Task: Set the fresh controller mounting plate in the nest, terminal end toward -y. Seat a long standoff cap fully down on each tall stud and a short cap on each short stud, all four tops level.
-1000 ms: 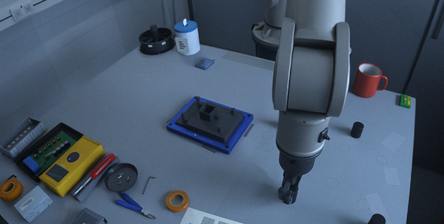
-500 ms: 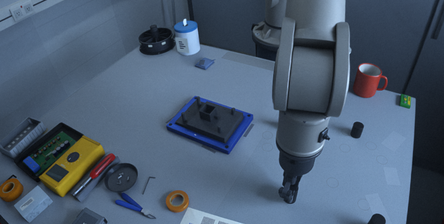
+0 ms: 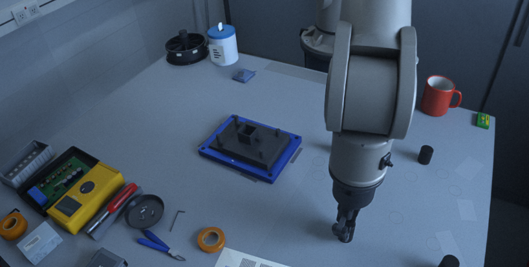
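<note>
At the table's centre the dark mounting plate [image 3: 250, 142] lies in the blue nest [image 3: 250, 148], with four bare studs and a square block on top. Toward the front right my gripper [image 3: 344, 231] is down at the tabletop, closed on a small dark standoff cap that its fingers mostly hide. Another black cap [image 3: 425, 154] stands upright on the table to the right, and a third [image 3: 448, 261] shows at the front right edge.
A printed sheet [image 3: 249, 260] lies to the front left of the gripper. An orange tape roll [image 3: 211, 239], blue pliers [image 3: 159, 244], a hex key and a yellow meter [image 3: 79, 196] crowd the front left. A red mug [image 3: 439, 95] stands back right.
</note>
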`<action>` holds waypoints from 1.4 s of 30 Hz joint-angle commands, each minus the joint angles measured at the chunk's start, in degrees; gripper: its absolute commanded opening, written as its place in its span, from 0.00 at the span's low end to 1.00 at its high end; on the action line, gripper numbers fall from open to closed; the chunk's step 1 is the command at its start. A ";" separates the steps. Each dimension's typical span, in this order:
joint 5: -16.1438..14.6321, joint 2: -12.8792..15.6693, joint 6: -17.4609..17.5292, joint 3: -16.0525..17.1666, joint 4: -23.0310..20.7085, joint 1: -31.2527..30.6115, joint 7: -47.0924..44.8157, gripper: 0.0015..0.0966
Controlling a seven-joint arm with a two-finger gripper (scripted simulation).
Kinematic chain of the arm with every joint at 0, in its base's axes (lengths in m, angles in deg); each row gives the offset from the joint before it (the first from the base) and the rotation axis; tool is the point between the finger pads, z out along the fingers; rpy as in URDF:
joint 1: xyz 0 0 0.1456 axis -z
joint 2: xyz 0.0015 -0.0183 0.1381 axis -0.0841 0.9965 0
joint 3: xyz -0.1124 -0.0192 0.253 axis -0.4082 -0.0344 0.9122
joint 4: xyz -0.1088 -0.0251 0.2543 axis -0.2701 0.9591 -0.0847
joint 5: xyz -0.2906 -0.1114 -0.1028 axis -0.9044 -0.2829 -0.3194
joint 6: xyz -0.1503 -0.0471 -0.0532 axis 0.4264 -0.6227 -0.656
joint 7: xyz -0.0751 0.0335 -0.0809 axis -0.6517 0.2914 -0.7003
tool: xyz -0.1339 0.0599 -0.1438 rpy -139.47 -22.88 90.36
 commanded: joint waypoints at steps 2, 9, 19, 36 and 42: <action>-0.02 -0.14 -0.12 -0.03 -0.03 -0.01 0.01 0.07; -0.33 -1.53 -1.79 -0.43 -0.37 -0.20 0.22 0.07; -1.15 -4.98 -6.67 -1.44 -1.82 -0.64 0.81 0.07; -1.62 -6.80 -9.69 -1.99 -2.94 -0.83 1.13 0.07; -1.75 -7.75 -8.90 -2.03 -1.22 -0.52 0.45 0.07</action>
